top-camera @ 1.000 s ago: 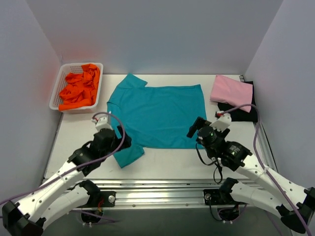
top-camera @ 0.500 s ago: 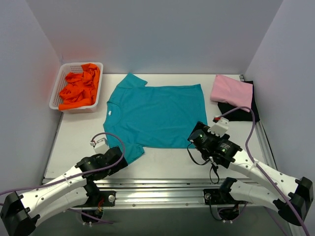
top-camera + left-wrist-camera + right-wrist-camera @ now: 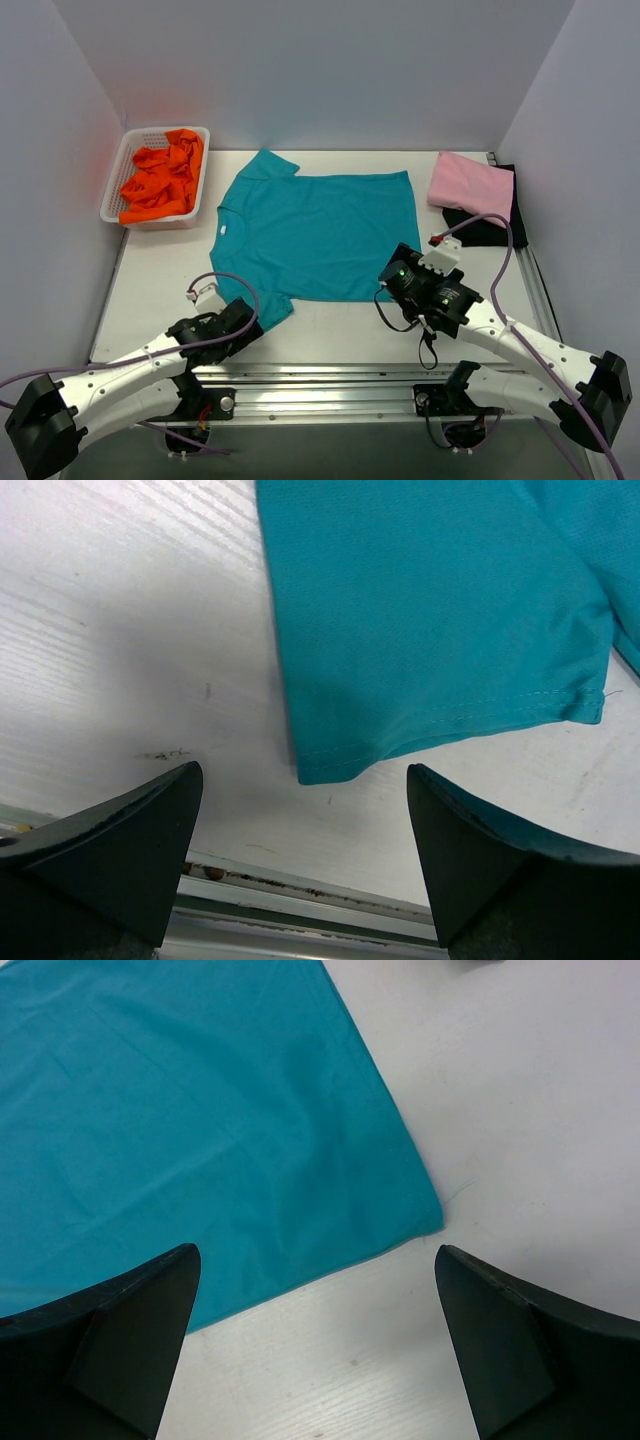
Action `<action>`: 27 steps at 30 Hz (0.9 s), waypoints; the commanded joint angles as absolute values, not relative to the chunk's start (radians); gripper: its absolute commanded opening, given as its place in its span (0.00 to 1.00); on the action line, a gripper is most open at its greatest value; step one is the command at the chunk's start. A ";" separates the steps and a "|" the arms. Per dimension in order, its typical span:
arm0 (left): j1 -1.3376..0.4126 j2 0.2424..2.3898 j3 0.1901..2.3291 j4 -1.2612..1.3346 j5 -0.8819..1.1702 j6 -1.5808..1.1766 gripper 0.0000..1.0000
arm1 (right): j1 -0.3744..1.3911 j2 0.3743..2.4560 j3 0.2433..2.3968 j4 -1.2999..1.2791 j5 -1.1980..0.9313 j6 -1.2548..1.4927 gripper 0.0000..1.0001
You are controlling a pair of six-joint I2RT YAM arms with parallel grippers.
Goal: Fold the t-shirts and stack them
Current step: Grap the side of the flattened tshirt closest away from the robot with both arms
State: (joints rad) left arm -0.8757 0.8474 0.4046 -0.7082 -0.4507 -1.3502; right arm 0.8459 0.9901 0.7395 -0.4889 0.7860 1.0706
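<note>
Seeing teal t-shirt (image 3: pixel 315 235) spread flat mid-table (image 3: pixel 150 280), collar left, hem right, far sleeve pointing toward the back wall; white basket (image 3: pixel 118 172) holding orange t-shirts (image 3: pixel 160 182); pink t-shirt (image 3: pixel 468 185) folded, lying partly over black t-shirt (image 3: pixel 497 233) at the far right corner. Reading left gripper (image 3: pixel 302 772) jaws as spread wide, straddling the near sleeve's cuff edge, nothing pinched. Reading right gripper (image 3: pixel 315 1250) jaws as spread wide too, above the near hem corner, only cloth edge and bare table between them.

No readable text, label or number appears on anything here.
</note>
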 commanded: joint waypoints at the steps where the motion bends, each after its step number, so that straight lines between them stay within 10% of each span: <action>1: -0.881 0.880 0.408 -0.626 -0.474 -1.370 0.91 | 0.847 1.012 0.755 -0.480 0.850 1.075 1.00; 8: -0.881 0.971 0.397 -0.546 -0.479 -1.374 0.80 | 0.838 1.012 0.742 -0.474 0.861 1.084 1.00; 17: -0.881 0.994 0.393 -0.531 -0.488 -1.377 0.08 | 0.834 0.985 0.733 -0.517 0.882 1.117 1.00; 27: -0.879 0.916 0.451 -0.611 -0.572 -1.330 0.02 | 0.649 1.201 0.615 -0.394 0.593 1.161 0.96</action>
State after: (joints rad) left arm -0.8764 0.9195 0.4030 -0.5808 -0.5209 -1.3495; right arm 0.6529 1.1168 0.6041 -0.3534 0.6334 1.0714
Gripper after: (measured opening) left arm 0.040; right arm 0.970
